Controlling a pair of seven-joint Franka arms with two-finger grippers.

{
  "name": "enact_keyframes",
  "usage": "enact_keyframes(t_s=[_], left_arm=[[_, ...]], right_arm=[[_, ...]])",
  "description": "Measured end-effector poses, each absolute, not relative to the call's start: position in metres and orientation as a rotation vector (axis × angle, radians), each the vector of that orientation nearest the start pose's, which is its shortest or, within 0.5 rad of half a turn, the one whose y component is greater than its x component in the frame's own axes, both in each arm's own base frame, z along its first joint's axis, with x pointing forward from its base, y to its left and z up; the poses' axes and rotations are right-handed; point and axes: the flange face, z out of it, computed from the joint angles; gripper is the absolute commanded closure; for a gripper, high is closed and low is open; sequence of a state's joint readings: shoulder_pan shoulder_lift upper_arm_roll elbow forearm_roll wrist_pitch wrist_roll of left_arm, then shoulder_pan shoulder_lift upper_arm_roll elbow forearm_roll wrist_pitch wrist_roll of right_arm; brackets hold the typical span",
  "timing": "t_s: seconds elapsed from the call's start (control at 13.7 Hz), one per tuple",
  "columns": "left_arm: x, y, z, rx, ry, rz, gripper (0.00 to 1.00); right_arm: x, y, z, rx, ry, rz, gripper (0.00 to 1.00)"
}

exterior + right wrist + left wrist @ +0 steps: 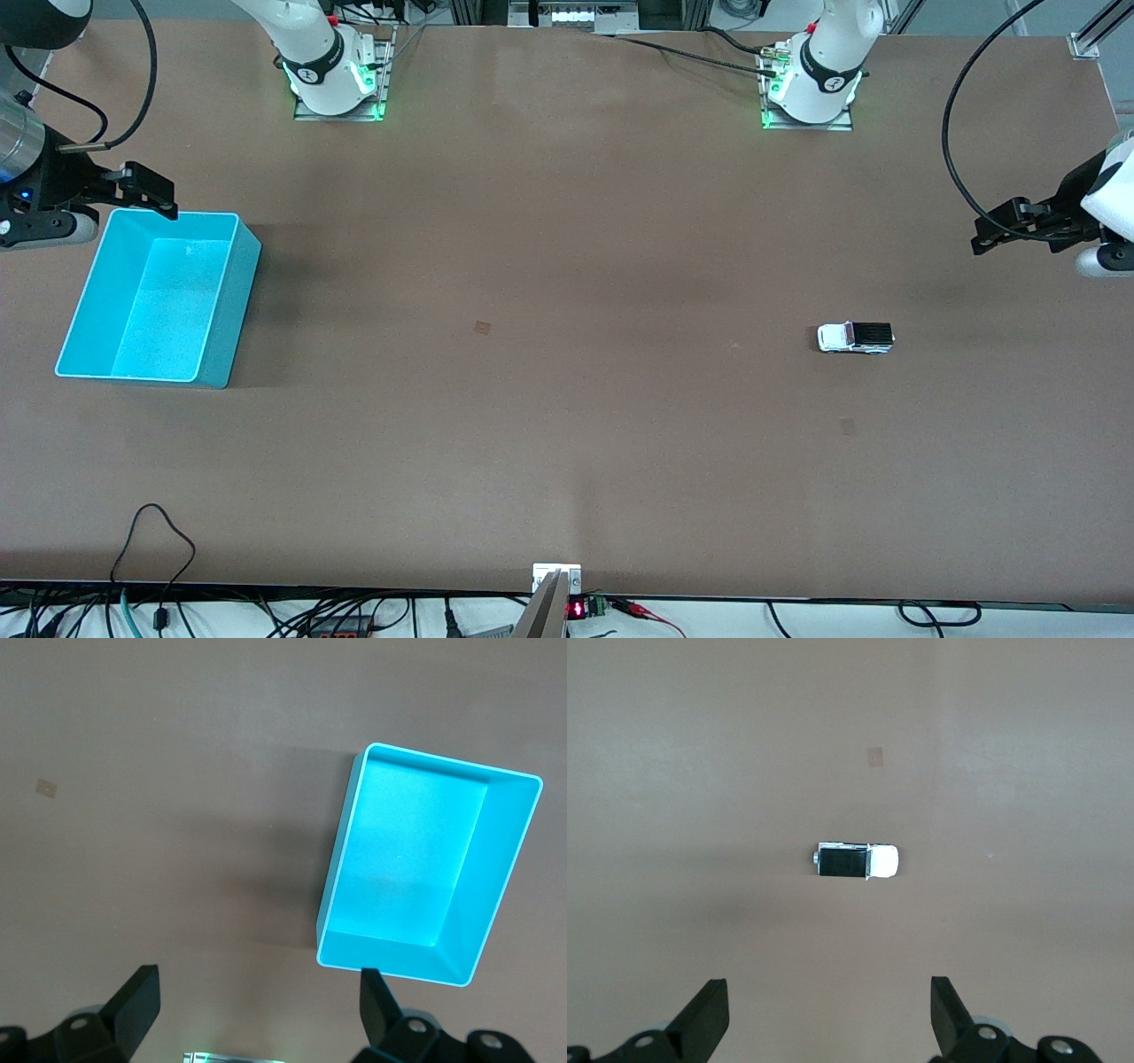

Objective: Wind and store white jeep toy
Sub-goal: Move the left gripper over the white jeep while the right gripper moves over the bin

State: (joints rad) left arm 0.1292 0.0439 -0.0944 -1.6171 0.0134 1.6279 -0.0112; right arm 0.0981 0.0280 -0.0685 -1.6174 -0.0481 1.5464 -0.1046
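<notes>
The main risk, as I judge it, lies in the pick: the small boxy white jeep toy with a black rectangular roof panel and dark wheels (855,337) stands on its wheels on the brown matte table (567,443), so a finger that lands first on one flank could set it rolling or skidding out from between the jaws, and a grip taken across bonnet and tail instead of across its narrow sides might slip on so small a body; winding it adds a second hazard, since a wound toy let go carelessly could run off toward the table's edge or miss the open turquoise plastic rectangular bin (159,297), which stands empty well apart from it near the right arm's end of the table. The jeep sits toward the left arm's end, roughly midway between the edge where the bases stand and the edge nearest the front camera. The left gripper (1010,229), with its black fingers spread wide and holding nothing, hangs in the air by the table's edge at the left arm's end, with the jeep ahead of it in its wrist view (857,860) and clear of both fingers. The right gripper (146,190), likewise spread and empty, waits over the bin's rim nearest the bases
</notes>
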Motion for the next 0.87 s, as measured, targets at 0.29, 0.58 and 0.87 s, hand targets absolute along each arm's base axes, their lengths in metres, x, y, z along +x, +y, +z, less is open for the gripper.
enact_keyframes(t_s=[0.29,0.58,0.87], left_arm=[[0.566,0.021,0.584,-3.131,-0.067,0.053,0.00],[0.565,0.015,0.570,-3.140,-0.051,0.099,0.00],[0.575,0.007,0.531,-3.176,-0.031,0.212,0.00]], right_arm=[[0.557,0.012,0.585,-3.176,-0.215,0.167,0.00],[0.557,0.011,0.585,-3.176,-0.213,0.170,0.00],[0.557,0.011,0.582,-3.175,-0.212,0.178,0.00]])
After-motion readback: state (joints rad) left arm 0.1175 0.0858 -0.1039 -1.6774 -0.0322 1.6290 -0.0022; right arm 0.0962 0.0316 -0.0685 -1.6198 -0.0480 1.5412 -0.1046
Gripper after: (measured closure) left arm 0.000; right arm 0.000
